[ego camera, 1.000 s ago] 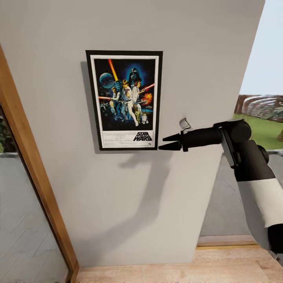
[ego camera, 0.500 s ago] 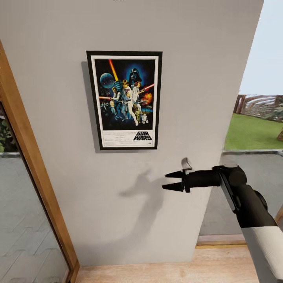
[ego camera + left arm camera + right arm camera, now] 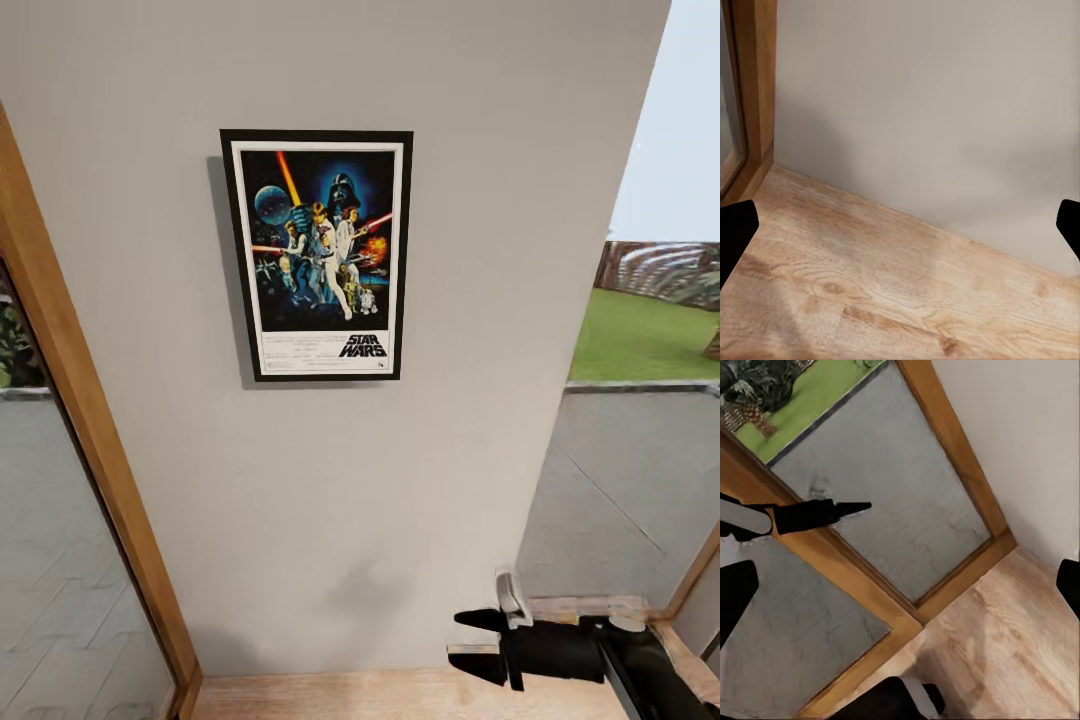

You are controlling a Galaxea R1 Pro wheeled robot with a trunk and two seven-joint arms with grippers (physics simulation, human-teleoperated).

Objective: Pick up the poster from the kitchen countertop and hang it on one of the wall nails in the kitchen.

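Observation:
The Star Wars poster hangs flat and upright on the light-grey wall, its black frame casting a shadow to its left. The wall nail is hidden behind it. The kitchen countertop is out of view. My right gripper sits low at the lower right, near the floor and far below the poster, open and empty. In the left wrist view my left gripper is open wide with nothing in it, facing the wooden floor at the foot of the wall.
A wooden window frame slants up the left side. A glass pane with a wooden frame lies right of the wall, with lawn beyond. In the right wrist view a wooden-framed window meets the plank floor.
My right arm has dropped from beside the poster's lower right corner to near the floor, gripper still open. The poster has stayed in place on the wall.

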